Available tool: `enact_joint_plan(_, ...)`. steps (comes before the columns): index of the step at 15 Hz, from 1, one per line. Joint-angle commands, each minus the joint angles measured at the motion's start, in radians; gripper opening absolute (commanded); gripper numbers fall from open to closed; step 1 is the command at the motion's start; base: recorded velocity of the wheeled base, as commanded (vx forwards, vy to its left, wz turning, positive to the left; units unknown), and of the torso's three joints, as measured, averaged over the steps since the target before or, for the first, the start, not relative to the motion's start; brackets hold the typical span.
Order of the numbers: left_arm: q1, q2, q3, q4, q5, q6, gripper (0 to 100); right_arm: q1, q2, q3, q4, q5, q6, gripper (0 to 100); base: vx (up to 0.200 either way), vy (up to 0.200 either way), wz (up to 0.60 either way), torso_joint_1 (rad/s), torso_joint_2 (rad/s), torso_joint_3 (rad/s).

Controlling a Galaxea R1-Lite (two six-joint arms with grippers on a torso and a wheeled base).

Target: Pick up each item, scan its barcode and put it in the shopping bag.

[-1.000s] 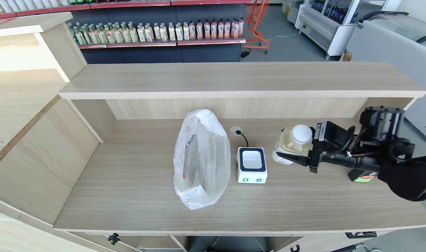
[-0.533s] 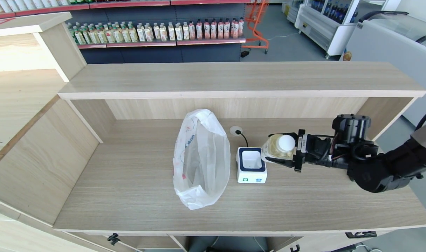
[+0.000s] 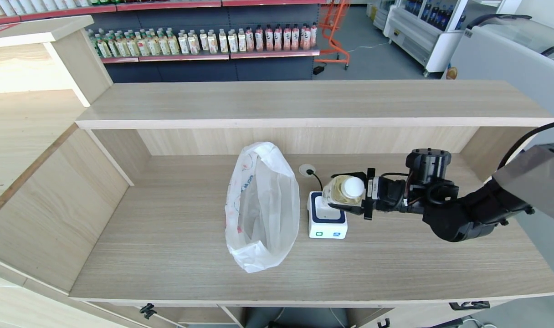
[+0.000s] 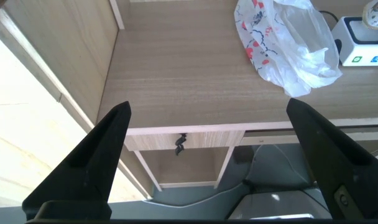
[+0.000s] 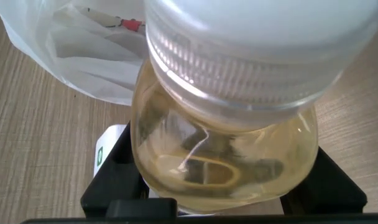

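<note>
Over the scanner, right claw is clamped on the bottle, cap up, with the shopping bag just beside to robot's left.

The bottle is showing clear, glossy plastic under a white ribbed cap, and the bag is looking like thin, crinkled, translucent plastic. The scanner is gleaming as smooth white plastic on the matt, wood-grained counter.
</note>
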Motion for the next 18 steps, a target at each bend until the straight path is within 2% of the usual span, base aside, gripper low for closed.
enact_joint_plan(1, 0.0, 0.0, 0.0, 0.0, 0.0, 0.0, 100, 0.007, 0.04, -0.028, -0.005, 0.005, -0.006, 0, 0.0, 0.0, 0.0, 0.0, 0.0, 0.0)
enact_joint_plan(10, 0.0, 0.0, 0.002, 0.0, 0.0, 0.0, 100, 0.018, 0.083, -0.052, -0.055, 0.026, -0.004, 0, 0.0, 0.0, 0.0, 0.0, 0.0, 0.0)
enact_joint_plan(13, 0.0, 0.0, 0.0, 0.0, 0.0, 0.0, 100, -0.036, -0.058, -0.014, -0.056, 0.04, 0.223, 0, 0.0, 0.0, 0.0, 0.0, 0.0, 0.0)
enact_joint_plan(15, 0.0, 0.0, 0.0, 0.0, 0.0, 0.0, 100, -0.068, -0.167, 0.046, -0.053, 0.002, 0.487, 0, 0.0, 0.0, 0.0, 0.0, 0.0, 0.0)
enact_joint_plan(18, 0.0, 0.0, 0.0, 0.0, 0.0, 0.0, 100, -0.008, -0.239, 0.06, -0.053, -0.221, 0.813, 0, 0.0, 0.0, 0.0, 0.0, 0.0, 0.0)
